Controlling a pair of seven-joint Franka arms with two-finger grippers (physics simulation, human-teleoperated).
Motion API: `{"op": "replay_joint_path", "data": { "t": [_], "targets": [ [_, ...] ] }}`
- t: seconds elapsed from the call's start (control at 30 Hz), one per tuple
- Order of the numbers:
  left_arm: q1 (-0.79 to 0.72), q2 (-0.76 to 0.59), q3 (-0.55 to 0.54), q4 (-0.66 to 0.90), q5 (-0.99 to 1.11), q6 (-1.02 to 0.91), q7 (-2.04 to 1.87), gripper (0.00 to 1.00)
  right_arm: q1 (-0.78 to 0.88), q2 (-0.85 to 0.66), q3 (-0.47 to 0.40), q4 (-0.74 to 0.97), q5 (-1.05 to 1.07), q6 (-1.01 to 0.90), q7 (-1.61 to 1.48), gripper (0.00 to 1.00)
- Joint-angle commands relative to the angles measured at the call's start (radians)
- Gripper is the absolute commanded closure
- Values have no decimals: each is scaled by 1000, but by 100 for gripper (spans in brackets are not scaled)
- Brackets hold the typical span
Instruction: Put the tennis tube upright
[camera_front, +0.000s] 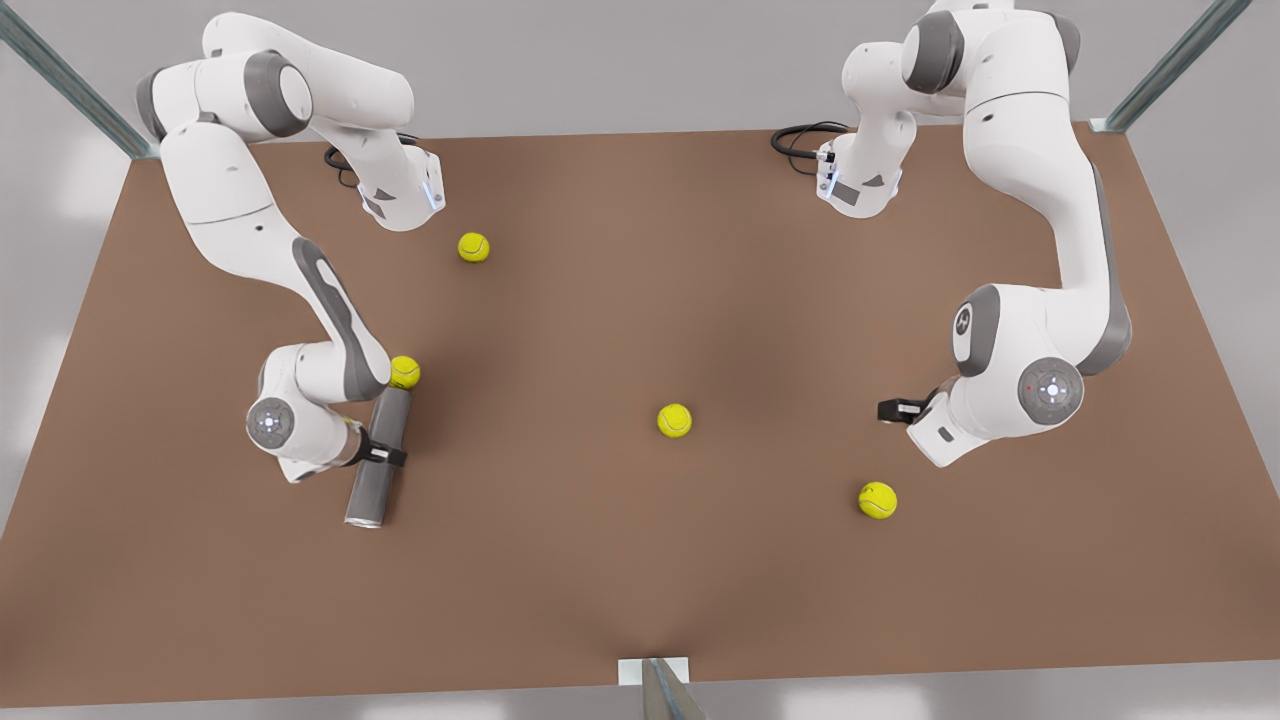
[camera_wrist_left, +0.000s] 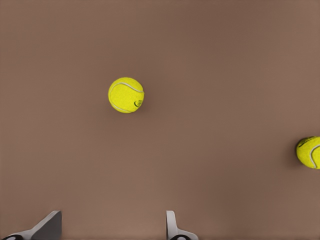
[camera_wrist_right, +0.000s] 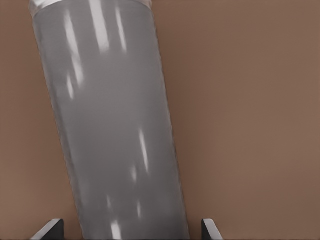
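Where brown table (camera_front: 640, 560) meets grey walls: tennis tube (camera_front: 380, 455) flat between right jaws, left jaws empty, both spread.

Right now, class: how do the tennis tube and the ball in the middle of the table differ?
The tennis tube is a long grey cylinder; the middle ball is a small yellow-green sphere. The right gripper straddles the tube; the ball lies untouched. Both rest on the brown table.

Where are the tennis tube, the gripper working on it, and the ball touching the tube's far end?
tennis tube (camera_front: 371, 490): front view, grey side wall near its silvery rim.
right gripper (camera_front: 385, 455): front view, between its open fingers astride the tube.
tennis ball (camera_front: 405, 372): front view, middle of the ball at the tube's other end.
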Motion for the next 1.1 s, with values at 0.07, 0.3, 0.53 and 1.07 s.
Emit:
{"op": "replay_joint_path", "data": {
  "t": [0.07, 0.3, 0.53, 1.07],
  "targets": [
    [3, 0, 0, 0, 1, 0, 0, 1, -2, 3, 0, 0, -12, 0, -2, 11],
    [-2, 0, -3, -3, -2, -2, -1, 1, 3, 5, 0, 0, -12, 6, -3, 23],
    [-3, -2, -3, 0, -2, 0, -3, 1, 3, 0, 0, 0, -12, 3, -3, 23],
    [-3, -17, -5, 3, -2, -15, -29, 1, -3, -61, 8, -17, -14, -40, -6, 22]
  ]
}}
